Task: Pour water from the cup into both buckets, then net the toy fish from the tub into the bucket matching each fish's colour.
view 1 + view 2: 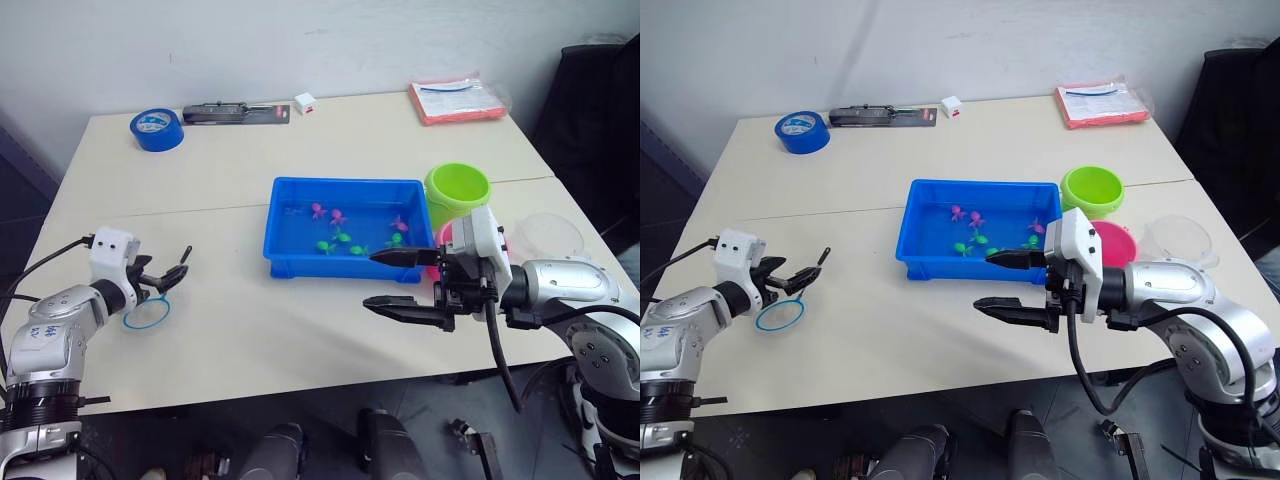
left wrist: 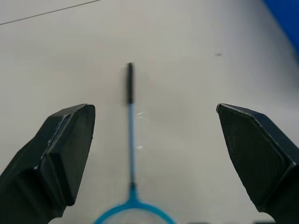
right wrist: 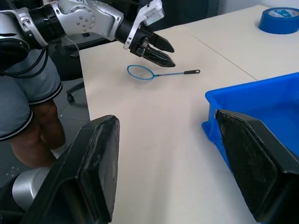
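Fish (image 1: 338, 240), pink and green, sit in the blue tub (image 1: 290, 250) at the middle of the table (image 1: 250, 340), and we see several of each colour scattered over its floor. Just beside the tub's right end stands the lime green bucket (image 1: 458, 190), with the pink bucket (image 1: 1110, 243) in front of it, mostly hidden behind our right arm in the left eye view. The clear cup (image 1: 1180, 238) rests near the table's right edge, beside the pink bucket.

Our right gripper (image 1: 395, 280) hovers with its two black fingers spread wide apart and holding nothing, just in front of the tub's near right corner. Our left gripper (image 1: 165, 280) hangs over the net (image 3: 154, 73), fingers parted and empty. The net lies flat on the table near the left edge, its blue hoop toward us and its dark handle tip pointing toward the tub; from the left wrist view the handle runs between the open fingers.

At the far edge we see a blue tape roll (image 1: 156, 128).
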You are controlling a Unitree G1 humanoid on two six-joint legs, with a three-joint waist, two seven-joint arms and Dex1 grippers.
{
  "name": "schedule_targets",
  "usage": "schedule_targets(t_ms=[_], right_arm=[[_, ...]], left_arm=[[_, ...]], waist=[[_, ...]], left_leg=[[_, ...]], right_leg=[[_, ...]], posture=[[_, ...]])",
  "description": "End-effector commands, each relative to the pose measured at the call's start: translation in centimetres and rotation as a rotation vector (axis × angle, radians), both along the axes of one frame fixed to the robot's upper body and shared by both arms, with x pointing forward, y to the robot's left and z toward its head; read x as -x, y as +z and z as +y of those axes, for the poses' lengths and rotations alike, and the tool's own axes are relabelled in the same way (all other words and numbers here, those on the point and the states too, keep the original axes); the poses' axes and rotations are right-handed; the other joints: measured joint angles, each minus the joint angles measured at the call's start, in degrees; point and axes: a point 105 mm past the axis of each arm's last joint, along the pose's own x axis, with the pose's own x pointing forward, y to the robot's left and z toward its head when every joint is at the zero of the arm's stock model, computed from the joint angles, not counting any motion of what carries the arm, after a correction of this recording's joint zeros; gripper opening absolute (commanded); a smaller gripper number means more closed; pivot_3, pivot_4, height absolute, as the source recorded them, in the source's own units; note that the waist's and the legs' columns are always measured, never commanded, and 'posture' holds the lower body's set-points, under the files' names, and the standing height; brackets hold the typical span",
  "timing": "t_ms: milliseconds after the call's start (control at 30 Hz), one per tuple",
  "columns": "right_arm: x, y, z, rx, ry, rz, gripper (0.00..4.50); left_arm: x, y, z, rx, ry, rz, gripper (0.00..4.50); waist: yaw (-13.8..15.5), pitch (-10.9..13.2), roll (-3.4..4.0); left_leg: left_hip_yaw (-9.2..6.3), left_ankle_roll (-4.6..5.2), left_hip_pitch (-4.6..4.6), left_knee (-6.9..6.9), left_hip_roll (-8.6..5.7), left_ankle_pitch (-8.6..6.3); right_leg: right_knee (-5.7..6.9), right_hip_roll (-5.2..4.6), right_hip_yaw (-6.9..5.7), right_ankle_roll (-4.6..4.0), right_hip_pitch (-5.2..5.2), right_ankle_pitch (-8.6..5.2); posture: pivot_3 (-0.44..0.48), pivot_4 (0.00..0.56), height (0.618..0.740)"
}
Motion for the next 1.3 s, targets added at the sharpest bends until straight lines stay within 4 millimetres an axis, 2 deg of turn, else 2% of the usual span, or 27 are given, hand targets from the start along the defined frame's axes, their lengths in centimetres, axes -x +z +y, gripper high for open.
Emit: schedule_targets(t_ms=[33,367,600,700,933,1000,1233,1300], right_arm=[[0.5,0.3,0.3,-0.012,0.011,-0.037,4.48],[0.6,0.7,0.6,-0.020,-0.006,-0.040,4.48],[0.7,0.9,0.6,-0.017,-0.017,-0.038,4.48],[0.7,0.8,0.6,-0.012,-0.024,-0.041,4.50],[0.7,0.7,0.6,-0.013,-0.031,-0.039,4.50],[0.8,0.7,0.5,-0.012,-0.030,-0.034,4.50],[0.7,0.6,0.4,-0.010,-0.033,-0.031,4.50],[0.6,0.6,0.4,-0.011,-0.034,-0.031,4.50]], left_arm=[[-0.5,0.6,0.6,-0.039,-0.006,-0.026,4.50],[-2.1,-2.3,0.1,-0.056,-0.021,0.052,4.50],[-1.6,-4.8,-0.2,-0.088,-0.029,0.135,4.50],[-1.2,-4.9,-0.2,-0.090,-0.036,0.154,3.71],[-0.5,-5.9,-0.2,-0.097,-0.037,0.181,0.69],[-0.5,-6.0,-0.2,-0.103,-0.041,0.184,0.03],[-0.4,-6.2,-0.1,-0.124,-0.044,0.189,0.03],[-0.6,-5.7,0.2,-0.142,-0.032,0.166,0.03]], waist=[[-0.01,-0.01,-0.02],[-0.06,-0.02,-0.08],[-0.07,-0.03,-0.10],[-0.12,-0.03,-0.10],[-0.11,-0.03,-0.10],[-0.06,-0.03,-0.10],[-0.09,-0.03,-0.10],[-0.09,-0.03,-0.10]], left_leg=[[0.00,0.01,0.00,0.00,0.00,-0.01],[0.00,0.02,-0.01,0.03,0.00,-0.02],[0.01,0.05,-0.01,0.03,0.00,-0.05],[0.03,0.07,0.00,0.08,0.00,-0.06],[0.04,0.07,0.01,0.08,0.00,-0.07],[0.05,0.07,0.02,0.08,0.00,-0.07],[0.07,0.07,0.04,0.08,0.00,-0.07],[0.08,0.07,0.04,0.08,0.00,-0.07]], right_leg=[[0.00,0.00,0.00,0.00,0.00,0.00],[0.00,0.00,-0.03,0.00,0.00,0.00],[0.15,0.00,-0.03,0.00,0.01,0.00],[0.14,0.00,-0.02,0.00,0.02,0.00],[0.14,0.00,0.00,0.00,0.01,0.00],[0.09,0.00,-0.01,0.00,0.02,0.00],[0.07,0.00,-0.01,0.00,0.02,0.00],[0.07,0.00,-0.01,0.00,0.02,0.00]], posture=[[0.000,0.150,0.740],[0.000,0.150,0.740],[0.000,0.150,0.740],[0.000,0.150,0.740],[0.000,0.150,0.740],[0.000,0.150,0.740],[0.000,0.150,0.740],[0.000,0.150,0.740]])
